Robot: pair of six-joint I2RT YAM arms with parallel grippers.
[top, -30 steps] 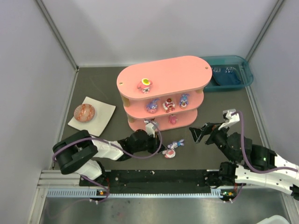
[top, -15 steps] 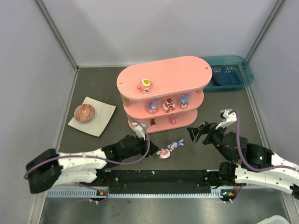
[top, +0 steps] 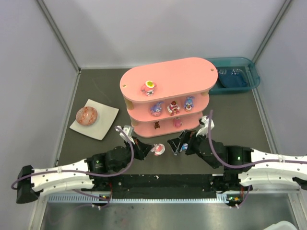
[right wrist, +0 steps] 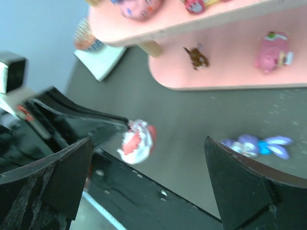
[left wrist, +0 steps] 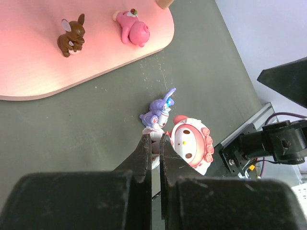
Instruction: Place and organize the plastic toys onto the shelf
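L end effector (left wrist: 153, 139) pinches hooded toy (left wrist: 192, 143), R end effector (right wrist: 147, 143) wide open; wrist cams reveal purple toy (right wrist: 254, 143).

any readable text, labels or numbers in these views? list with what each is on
None readable.
No lettering on the pink shelf, white-and-pink figurine, teal bin or white plate.
Fine marks along the rail: too small to read.

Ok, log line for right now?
left fingers: shut on pink-hooded toy, in front of shelf | right fingers: open above purple bunny toy | both toys not yet shelved
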